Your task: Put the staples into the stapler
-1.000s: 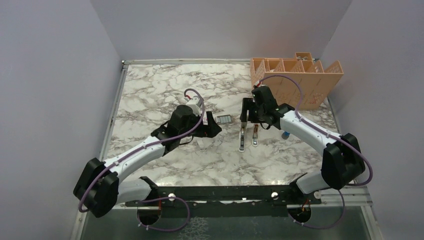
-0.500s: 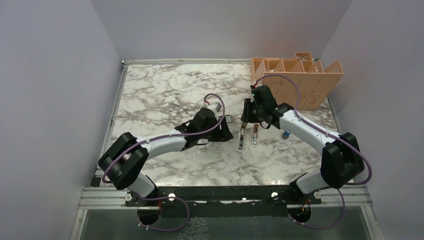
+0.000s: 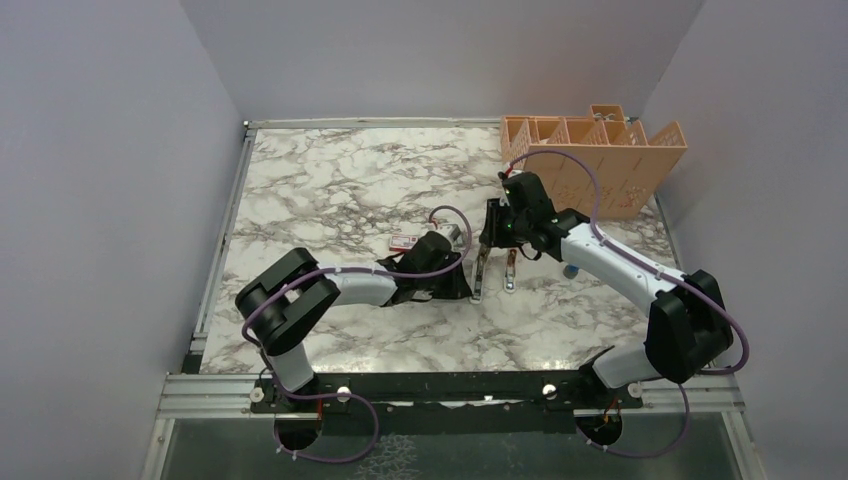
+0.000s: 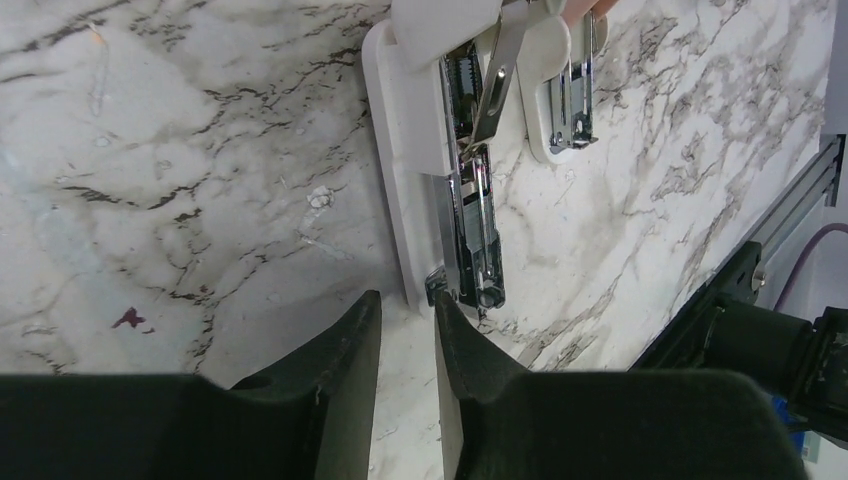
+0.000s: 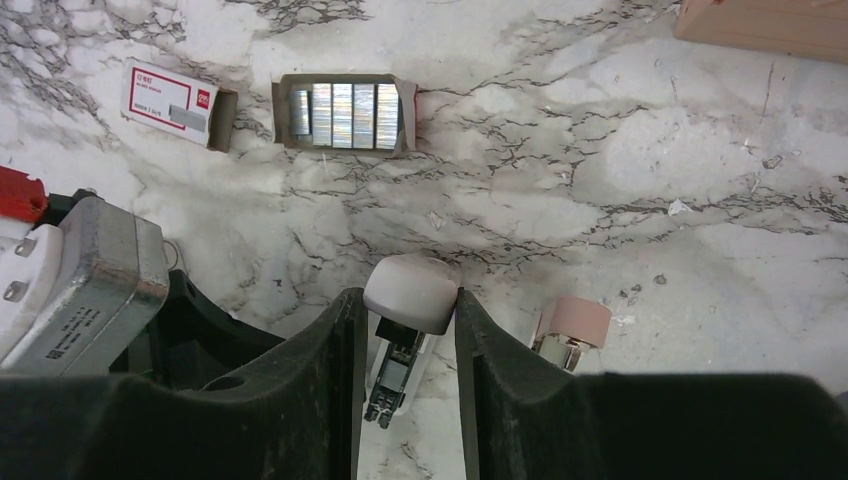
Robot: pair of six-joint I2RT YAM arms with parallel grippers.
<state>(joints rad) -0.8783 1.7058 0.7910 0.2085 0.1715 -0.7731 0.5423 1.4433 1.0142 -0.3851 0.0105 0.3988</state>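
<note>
Right tool [image 5: 408, 300] pinches the white stapler [image 5: 410, 285] by its rounded end. Left tool [image 4: 407, 300] is nearly pressed together, its thin slit empty, at the front of the open magazine [image 4: 470, 230]. Nothing looks loaded yet: the staples [image 5: 345, 112] lie in their grey tray [image 5: 408, 108] on the desk [image 5: 650, 150], apart from the stapler. The print on the red-and-white box [image 5: 165, 98] is too small to read.

Centre: white plastic stapler [image 3: 481, 272] hemmed in, left gripper [image 4: 405, 305] at its near end, right gripper [image 5: 408, 300] clamped over its far end. Open marble tabletop [image 3: 320, 180] far-left; peach slotted organiser [image 3: 600, 150] blocks far-right corner.
</note>
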